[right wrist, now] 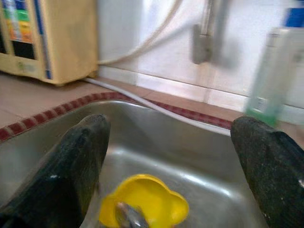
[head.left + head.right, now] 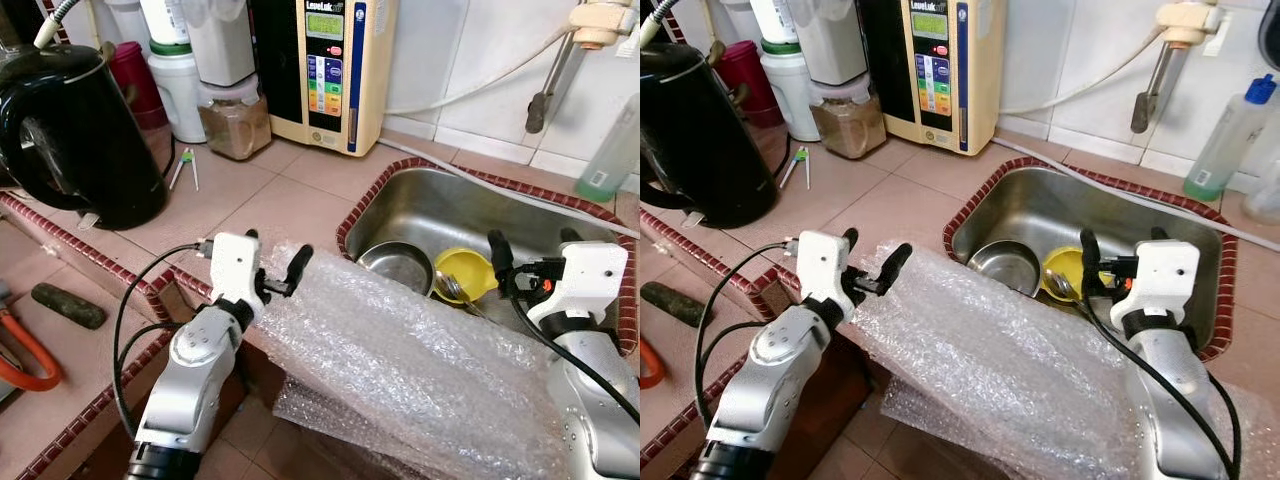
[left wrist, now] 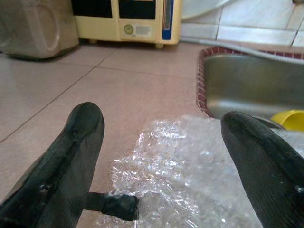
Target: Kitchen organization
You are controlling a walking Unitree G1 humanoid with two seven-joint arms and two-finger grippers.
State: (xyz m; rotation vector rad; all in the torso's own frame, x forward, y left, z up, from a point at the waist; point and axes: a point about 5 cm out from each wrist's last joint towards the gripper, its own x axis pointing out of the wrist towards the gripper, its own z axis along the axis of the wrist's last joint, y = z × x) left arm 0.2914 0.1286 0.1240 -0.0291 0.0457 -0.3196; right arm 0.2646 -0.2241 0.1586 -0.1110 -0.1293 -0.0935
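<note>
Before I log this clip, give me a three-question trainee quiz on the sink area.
1. True or false: the yellow bowl lies inside the sink.
2. What covers the counter edge between the left gripper and the right gripper? A) towel B) bubble wrap C) tray
3. Fill in: both grippers' fingers are ____.

Key: 1 true; 2 B; 3 open.

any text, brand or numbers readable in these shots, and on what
"LeveLuk": brand at the top of the cream water ionizer on the counter, as far as it can be made out.
Green display and coloured button labels on that unit: too small to read.
Round sticker at the unit's base, left wrist view: blurred.
Label on the green bottle by the sink: unreadable.
Black kettle: no visible text.
</note>
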